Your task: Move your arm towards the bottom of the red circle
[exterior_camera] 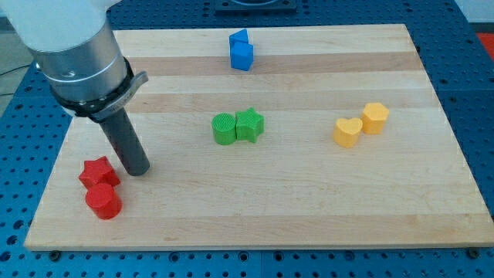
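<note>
Camera view: the red round cylinder block sits at the wooden surface's seven o'clock corner, touching the red star block. My tip, without fingers, stands at its one o'clock.

A robotics lab: wooden board on a blue perforated bench.

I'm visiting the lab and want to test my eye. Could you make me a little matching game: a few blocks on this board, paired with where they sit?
Things:
1. red circle
2. blue blocks
3. yellow heart
4. green star

Places:
A. near the view's top edge
B. middle of the board
C. the view's bottom left, below my tip
D. the view's right side

Pairs: 1-C, 2-A, 3-D, 4-B
</note>
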You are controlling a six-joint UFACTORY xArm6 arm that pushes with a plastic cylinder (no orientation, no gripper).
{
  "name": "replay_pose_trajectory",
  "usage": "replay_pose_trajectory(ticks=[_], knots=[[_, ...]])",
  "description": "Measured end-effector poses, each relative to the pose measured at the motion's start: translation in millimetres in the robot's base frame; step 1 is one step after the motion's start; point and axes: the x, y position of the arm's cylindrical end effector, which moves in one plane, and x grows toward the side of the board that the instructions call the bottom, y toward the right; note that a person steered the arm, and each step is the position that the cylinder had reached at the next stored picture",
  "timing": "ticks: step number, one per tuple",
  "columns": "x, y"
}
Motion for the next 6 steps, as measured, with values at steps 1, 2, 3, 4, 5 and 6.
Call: replay_pose_trajectory(ticks=[1, 2, 3, 4, 5, 6], knots=[[0, 0], [0, 0], [11, 19], [46, 23], [88, 22], [98, 14]])
